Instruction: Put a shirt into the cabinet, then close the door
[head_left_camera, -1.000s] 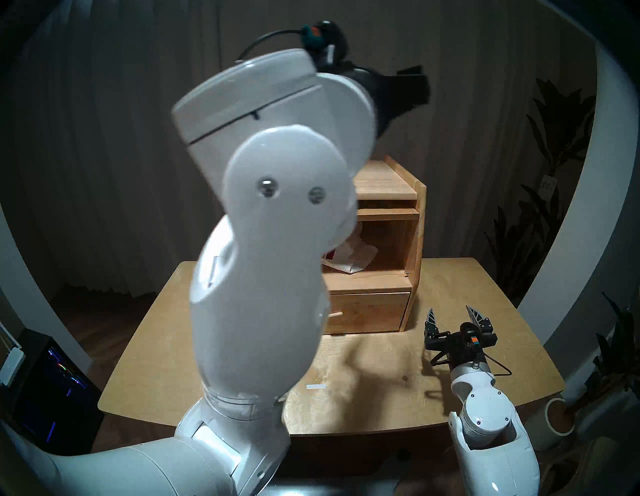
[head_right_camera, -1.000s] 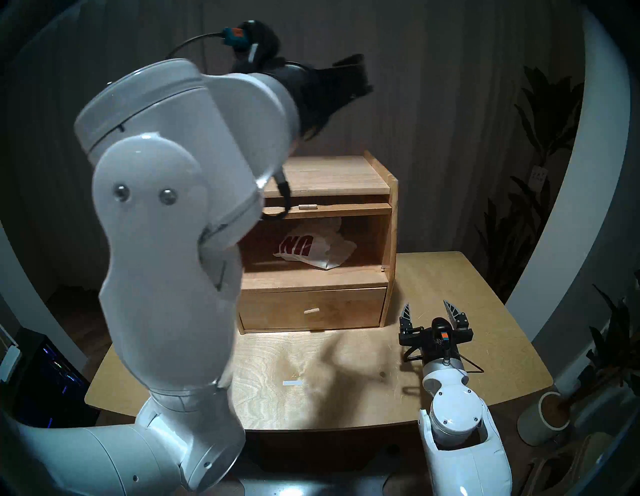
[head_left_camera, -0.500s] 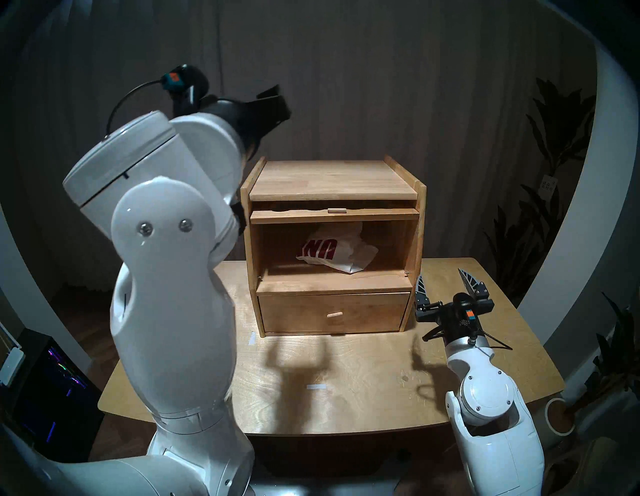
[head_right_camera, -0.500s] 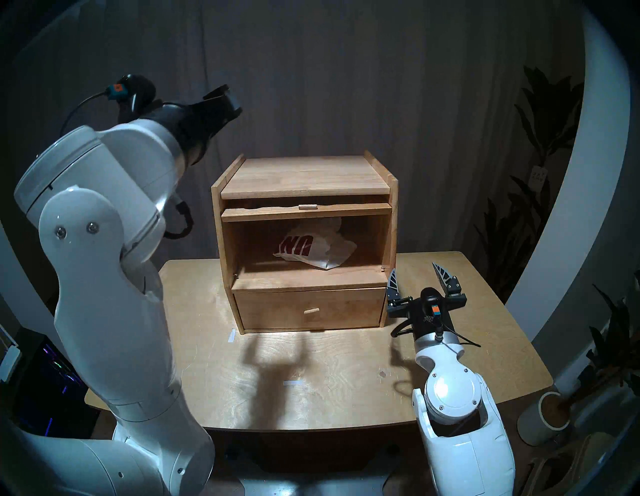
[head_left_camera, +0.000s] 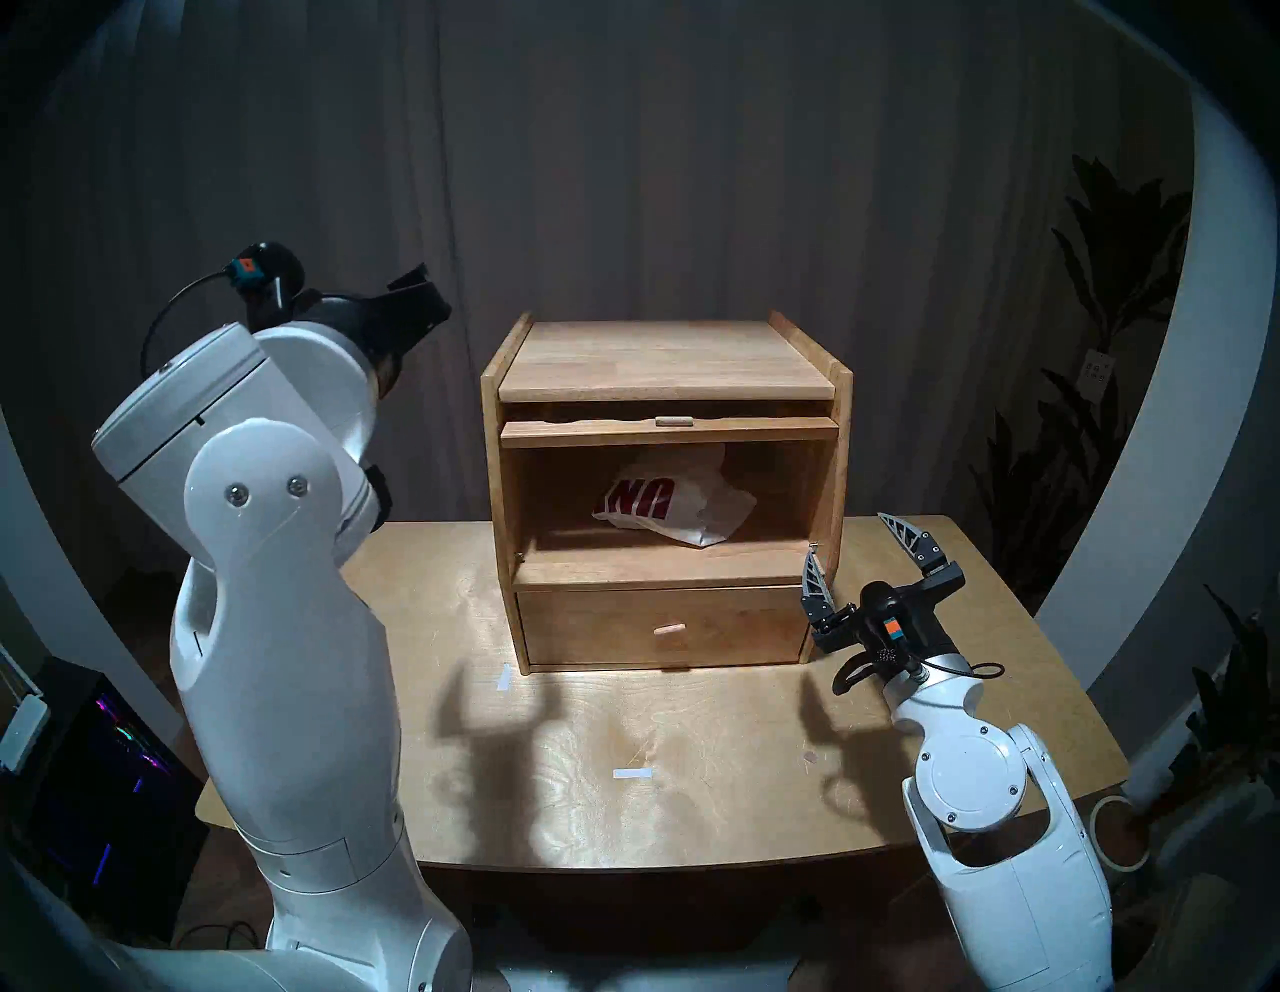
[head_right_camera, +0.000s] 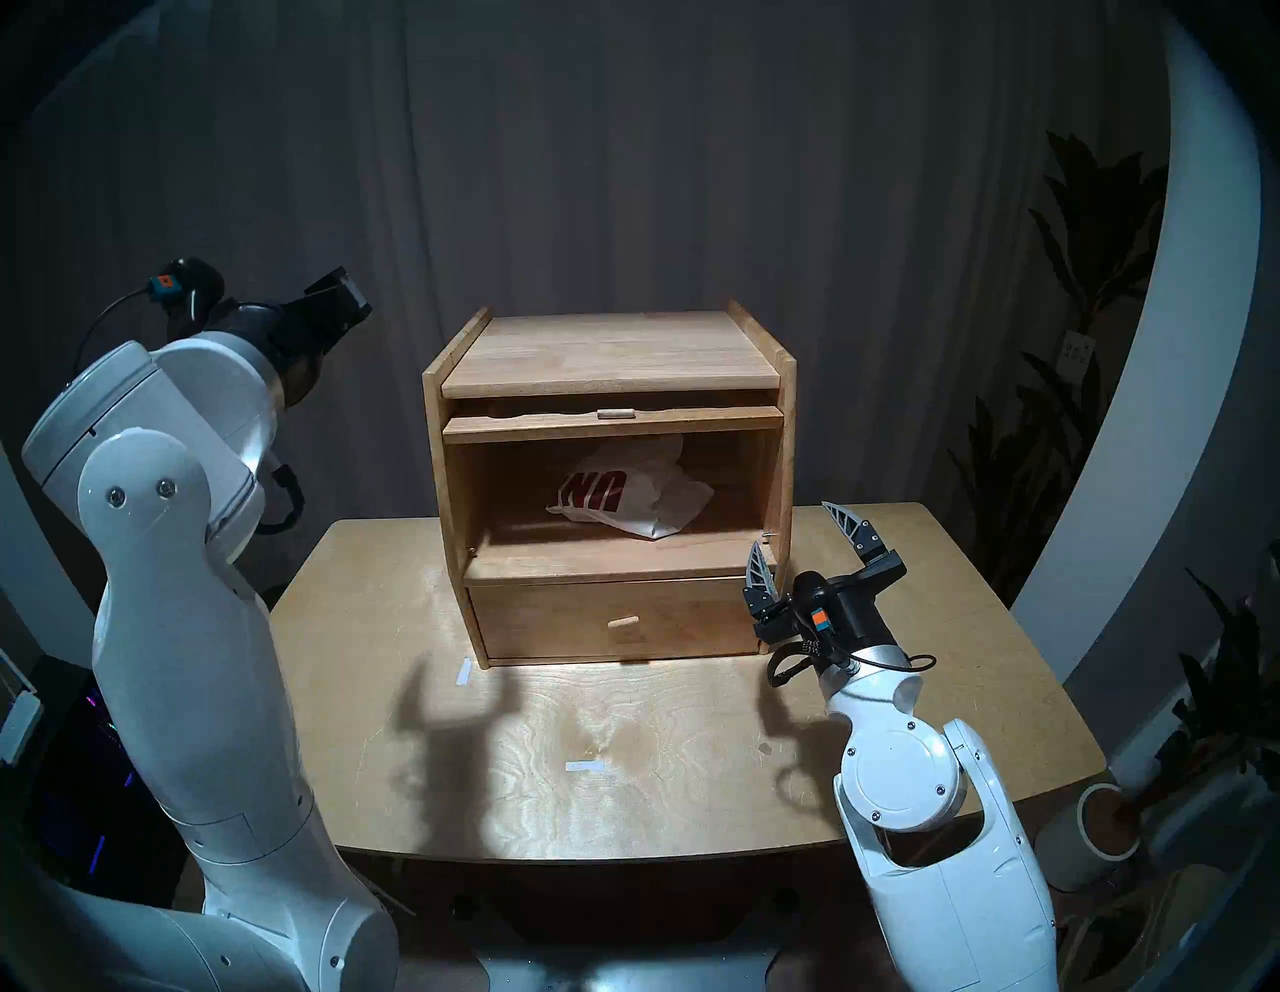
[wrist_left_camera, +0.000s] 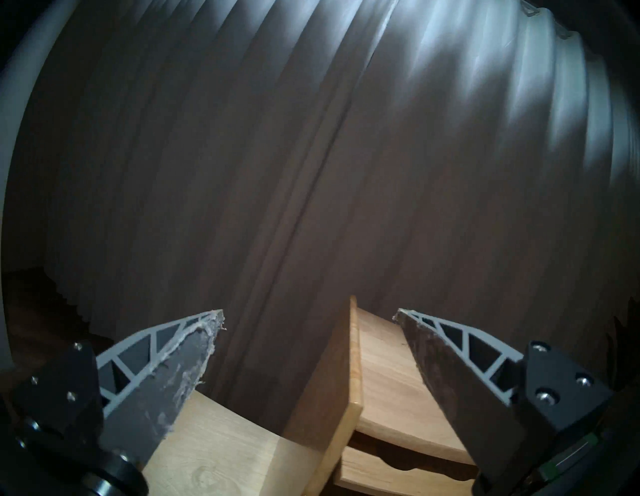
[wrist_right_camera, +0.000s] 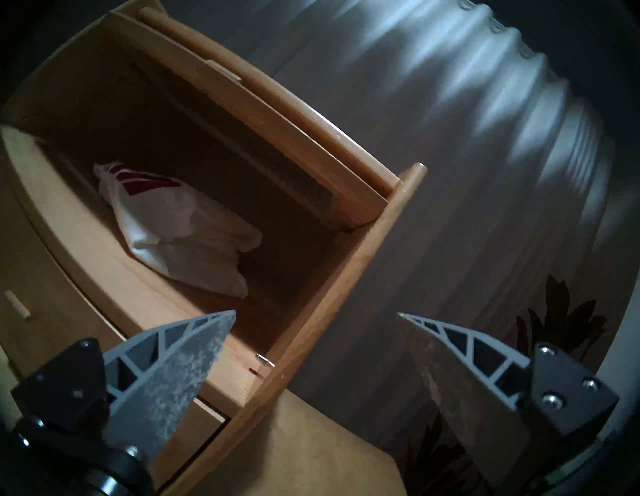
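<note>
Both arms (head_left_camera: 277, 658) wear glossy white rounded shells with small silver screws at the joints and end in black wrists. Each wrist carries a black camera pod with an orange-and-teal tag (head_left_camera: 895, 627) and a looping black cable. The fingers (wrist_right_camera: 180, 374) are grey, pointed, triangle-trussed blades with scuffed dark pads, bolted to black blocks.
</note>
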